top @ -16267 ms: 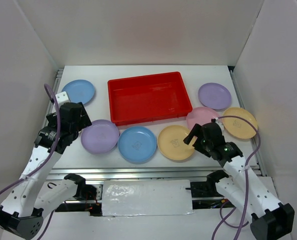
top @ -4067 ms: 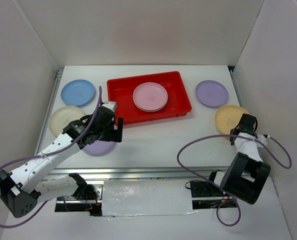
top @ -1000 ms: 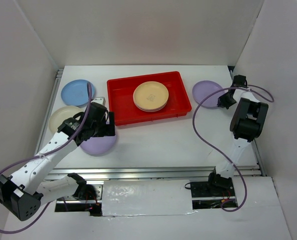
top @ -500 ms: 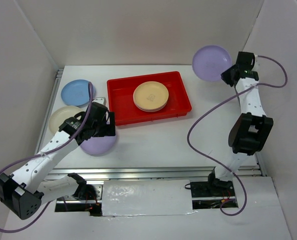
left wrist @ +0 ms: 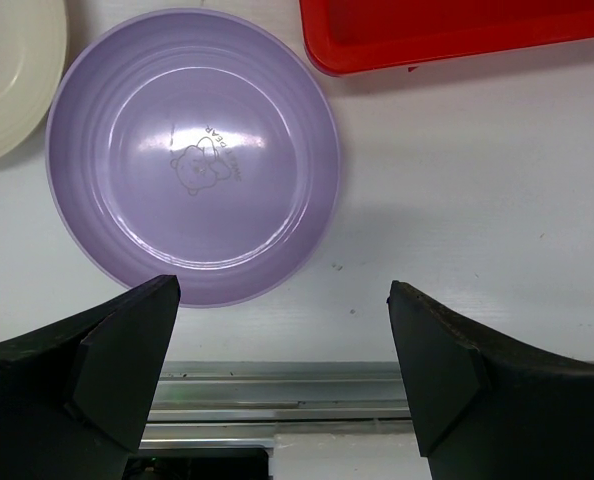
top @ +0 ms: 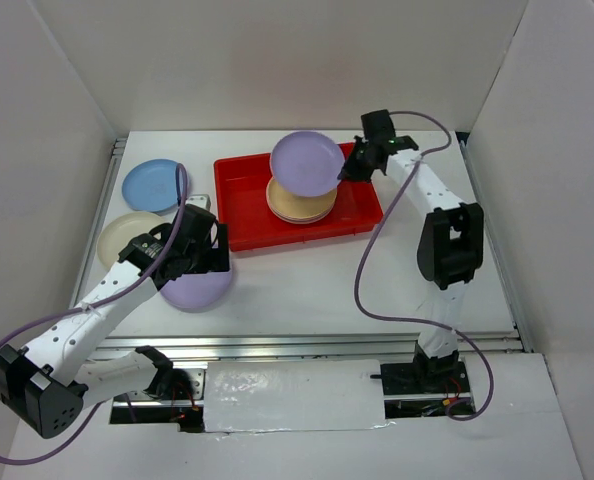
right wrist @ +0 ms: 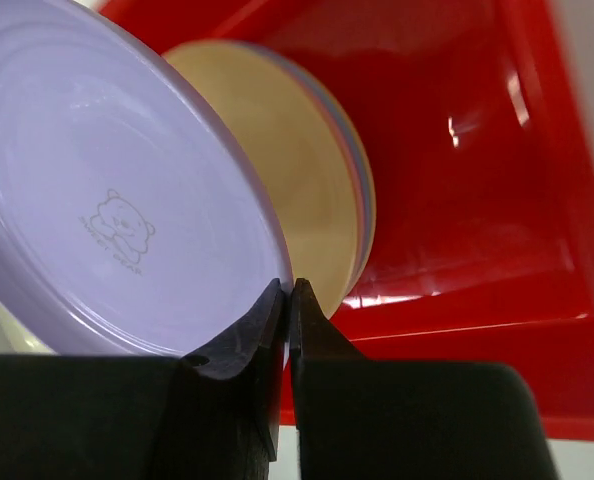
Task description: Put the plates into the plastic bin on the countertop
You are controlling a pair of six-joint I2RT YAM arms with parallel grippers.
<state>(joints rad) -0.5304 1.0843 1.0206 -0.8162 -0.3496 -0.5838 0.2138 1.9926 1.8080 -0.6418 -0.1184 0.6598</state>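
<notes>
My right gripper (top: 349,168) (right wrist: 288,290) is shut on the rim of a purple plate (top: 306,163) (right wrist: 97,200), holding it tilted in the air above the red plastic bin (top: 245,205) (right wrist: 497,150). In the bin lies a stack of plates with a yellow plate (top: 299,208) (right wrist: 287,190) on top. My left gripper (top: 205,250) (left wrist: 282,330) hangs open over the near edge of a second purple plate (top: 199,289) (left wrist: 192,150) that rests on the countertop (top: 377,280). A cream plate (top: 122,235) (left wrist: 12,70) and a blue plate (top: 152,185) lie at the left.
White walls close in the countertop on three sides. A metal rail (top: 307,345) (left wrist: 307,400) runs along the near edge. The right arm's purple cable (top: 372,255) loops over the right half of the surface.
My right arm has swung left with the purple plate, from high beside the right wall to over the bin. The left arm has moved right and lower, to over the other purple plate.
</notes>
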